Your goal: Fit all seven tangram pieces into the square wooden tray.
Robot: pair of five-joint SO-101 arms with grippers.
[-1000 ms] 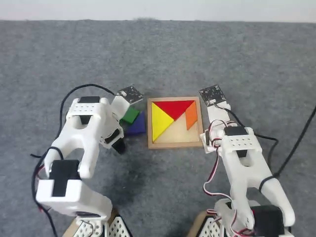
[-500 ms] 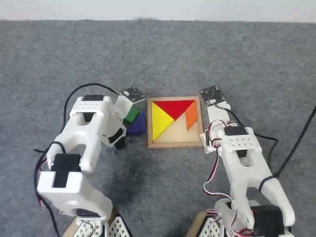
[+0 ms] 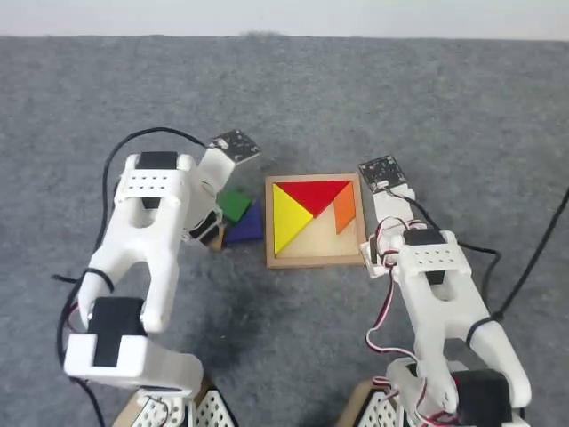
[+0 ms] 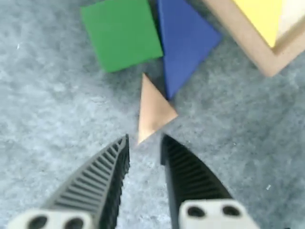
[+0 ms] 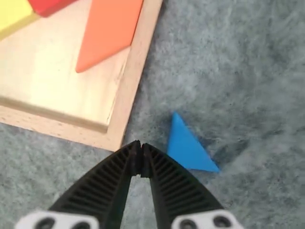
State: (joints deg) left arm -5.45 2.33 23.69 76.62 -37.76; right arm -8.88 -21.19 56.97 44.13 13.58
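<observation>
Whereas a second ago the left arm leaned over the loose pieces, it has now risen a little, staying near the green square (image 3: 234,205) and dark blue triangle (image 3: 245,226) beside the wooden tray (image 3: 315,261), while the right arm has not moved. The left gripper (image 4: 144,141) hovers with its fingers slightly apart, and a tan triangle (image 4: 153,110) lies untouched just ahead of the gap. The right gripper (image 5: 138,149) is pressed together on nothing by the tray's corner with a light blue triangle (image 5: 188,148) just beside it, and a red triangle (image 3: 311,194), yellow triangle (image 3: 286,218) and orange piece (image 3: 345,212) lie in the tray.
</observation>
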